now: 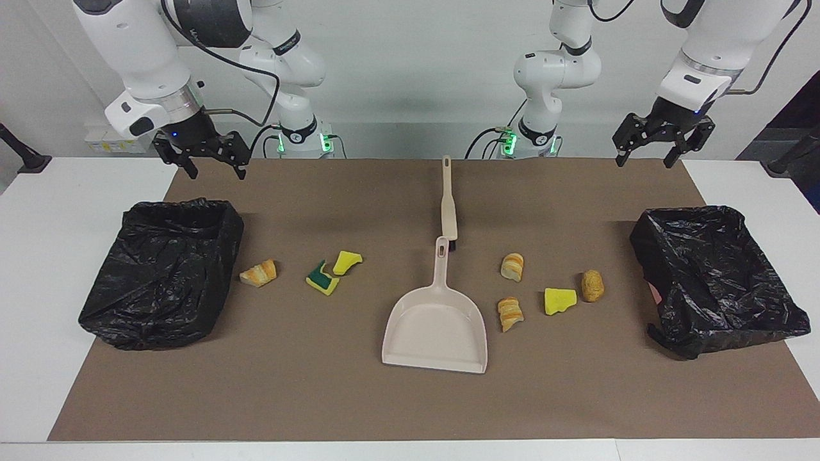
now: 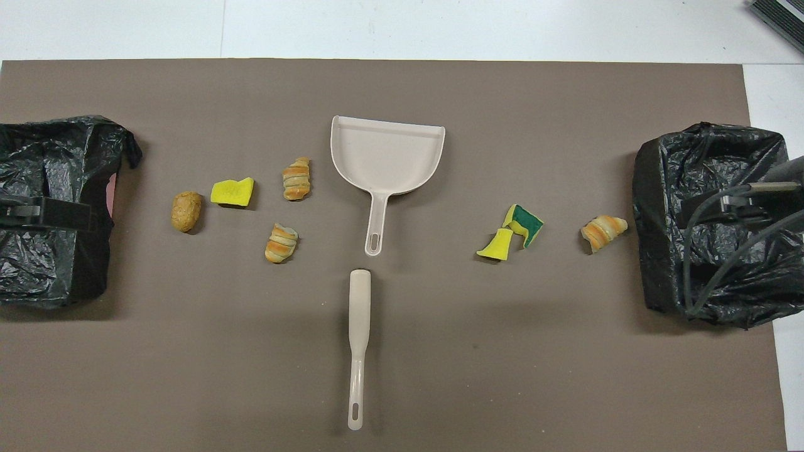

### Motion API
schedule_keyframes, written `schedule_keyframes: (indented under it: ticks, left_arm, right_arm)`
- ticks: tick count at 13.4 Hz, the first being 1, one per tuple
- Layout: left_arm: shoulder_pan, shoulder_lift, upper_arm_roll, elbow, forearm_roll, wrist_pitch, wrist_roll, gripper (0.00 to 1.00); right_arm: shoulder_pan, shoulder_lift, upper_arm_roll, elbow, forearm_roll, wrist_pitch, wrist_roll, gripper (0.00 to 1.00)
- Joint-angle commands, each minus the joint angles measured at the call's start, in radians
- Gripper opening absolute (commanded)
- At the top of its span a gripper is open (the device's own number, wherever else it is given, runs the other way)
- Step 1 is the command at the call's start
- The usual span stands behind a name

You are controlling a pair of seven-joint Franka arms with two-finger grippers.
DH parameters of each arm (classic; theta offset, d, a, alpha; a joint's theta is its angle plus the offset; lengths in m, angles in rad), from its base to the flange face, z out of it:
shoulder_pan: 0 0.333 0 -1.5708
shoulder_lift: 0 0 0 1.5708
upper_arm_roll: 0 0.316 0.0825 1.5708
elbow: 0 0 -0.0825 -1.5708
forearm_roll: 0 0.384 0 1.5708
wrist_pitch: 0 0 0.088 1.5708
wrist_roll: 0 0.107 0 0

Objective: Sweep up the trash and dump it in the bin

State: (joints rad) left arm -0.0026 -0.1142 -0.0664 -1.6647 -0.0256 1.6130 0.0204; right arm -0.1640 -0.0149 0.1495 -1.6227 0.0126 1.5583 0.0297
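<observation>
Both my claws wide open, holding nothing: left claw [image 1: 646, 155] and right claw [image 1: 213, 165] high above the tabletop [image 1: 38, 211], trash [image 1: 560, 301] untouched.

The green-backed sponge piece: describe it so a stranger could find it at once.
Start at the beige dustpan mid-mat and look toward the right arm's end. Two sponge scraps lie touching; the green-backed sponge piece is the one with a dark green top, unlike its all-yellow neighbour.

Trash [image 1: 511, 267] is seven scraps lying flat, loose on the brown mat [image 1: 320, 397]: three toward the right arm's end, green-backed sponge [image 1: 321, 278] included, four yellow and bread-like ones toward the left arm's end.
</observation>
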Motion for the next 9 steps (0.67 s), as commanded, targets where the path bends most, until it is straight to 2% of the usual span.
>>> schedule_keyframes:
  ticks: [1,6,9]
  left_arm:
    - [0.015,-0.005,-0.007,0.01,-0.007,-0.016,0.001,1.0]
    - [0.001,-0.007,-0.01,0.008,-0.008,-0.015,-0.008,1.0]
    - [-0.052,-0.027,-0.027,-0.035,-0.019,-0.012,-0.011,1.0]
  right_arm:
    - [-0.012,-0.019,0.004,-0.017,0.007,-0.006,-0.027,1.0]
    - [-0.006,-0.033,-0.001,-0.042,0.004,0.009,-0.024,1.0]
    - [-0.002,-0.059,0.001,-0.149,-0.005,0.156,-0.051,1.0]
